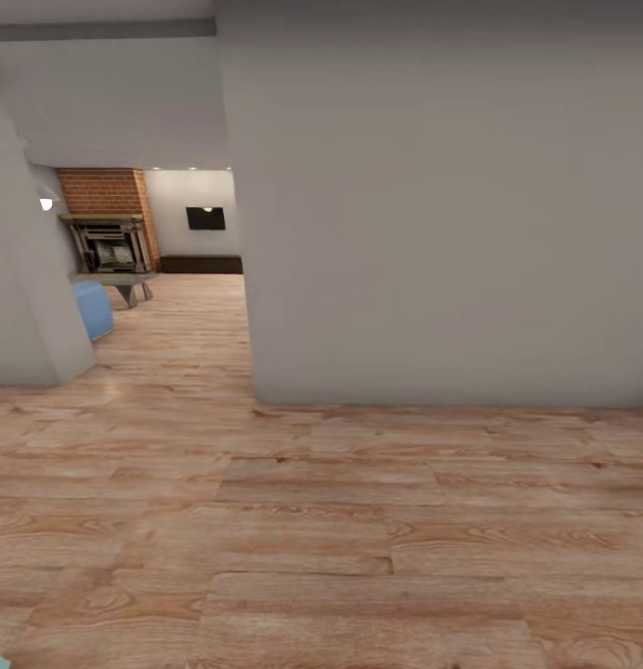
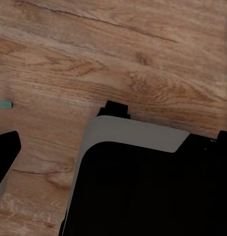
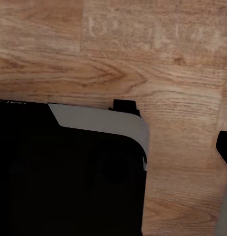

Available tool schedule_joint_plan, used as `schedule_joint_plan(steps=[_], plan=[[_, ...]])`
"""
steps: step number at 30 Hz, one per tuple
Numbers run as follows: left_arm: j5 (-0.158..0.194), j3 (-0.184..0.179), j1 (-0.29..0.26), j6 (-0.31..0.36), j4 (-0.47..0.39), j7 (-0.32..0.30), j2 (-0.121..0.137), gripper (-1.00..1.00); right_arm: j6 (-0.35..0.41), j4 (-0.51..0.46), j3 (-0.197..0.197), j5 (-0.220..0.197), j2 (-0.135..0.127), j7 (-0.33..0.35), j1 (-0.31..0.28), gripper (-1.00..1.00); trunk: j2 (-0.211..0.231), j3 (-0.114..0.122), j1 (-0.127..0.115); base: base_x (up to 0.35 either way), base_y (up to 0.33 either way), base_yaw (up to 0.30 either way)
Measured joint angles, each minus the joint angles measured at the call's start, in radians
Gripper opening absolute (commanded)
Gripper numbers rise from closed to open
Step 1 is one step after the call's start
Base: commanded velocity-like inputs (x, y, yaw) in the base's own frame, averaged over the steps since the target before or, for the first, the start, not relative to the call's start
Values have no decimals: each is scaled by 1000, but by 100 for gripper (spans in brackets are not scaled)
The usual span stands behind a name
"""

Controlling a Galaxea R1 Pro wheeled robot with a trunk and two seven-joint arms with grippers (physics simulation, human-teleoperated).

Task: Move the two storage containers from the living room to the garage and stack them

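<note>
Head view: light wood plank floor (image 1: pixel 321 539) runs ahead. A broad grey wall (image 1: pixel 433 204) stands close in front and to the right; its near corner drops to the floor left of centre. Left of that corner a passage opens toward the living room: brick fireplace (image 1: pixel 108 218) at the far end, a low table (image 1: pixel 126 282) before it, the corner of a blue sofa (image 1: pixel 94 308) poking out from behind a second grey wall (image 1: pixel 19 269) at the left edge. A dark panel (image 1: pixel 205 218) hangs on the far wall. No red-orange containers in sight, so which arm is nearer to them and how their long sides lie cannot be told; my guess is they sit deeper in that room, ahead and left. The passage is the only open way; the wall corner on the right is the edge to clear when turning in.

Left wrist view: plank floor below, the robot's dark base (image 2: pixel 143 187) with a pale grey rim. A dark shape at one edge may be a finger; whether the jaws are spread or pressed together cannot be told.

Right wrist view: the same, base (image 3: pixel 69 177) over planks, dark sliver at one edge. Jaw state cannot be told. Nothing appears to be carried.
</note>
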Motion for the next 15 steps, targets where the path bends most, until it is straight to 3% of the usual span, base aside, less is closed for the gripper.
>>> schedule_joint_plan(steps=[15], plan=[[0,0,0,0,0,0,0,100,-3,0,-5,-7,-2,0,0,100,0,0,0,318,0,0]])
